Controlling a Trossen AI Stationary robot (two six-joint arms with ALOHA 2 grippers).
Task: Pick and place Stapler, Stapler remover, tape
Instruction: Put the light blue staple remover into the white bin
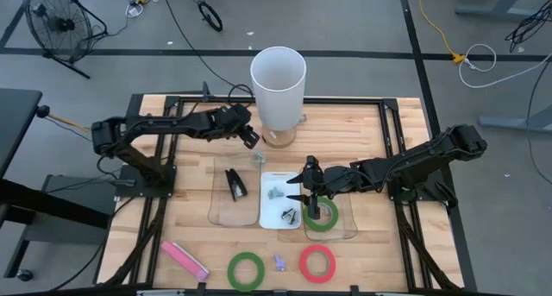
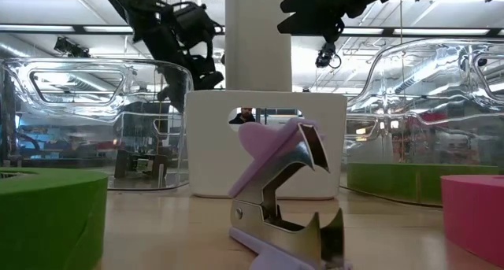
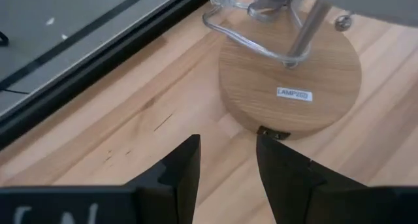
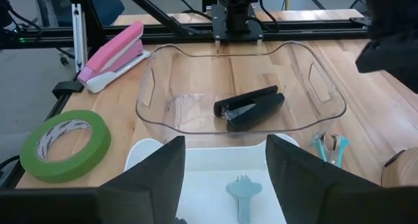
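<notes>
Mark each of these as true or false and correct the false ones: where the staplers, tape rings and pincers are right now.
1. A black stapler lies inside the left clear tray. True.
2. The pink stapler is inside a tray. False: it lies on the bare table near the front-left corner.
3. One green tape ring sits in the right clear tray. True.
4. The red tape ring is in the white tray. False: it lies on the table in front.
5. The left pincer grips the lamp base. False: it is open and empty beside it.
6. The right pincer is open. True.
</notes>
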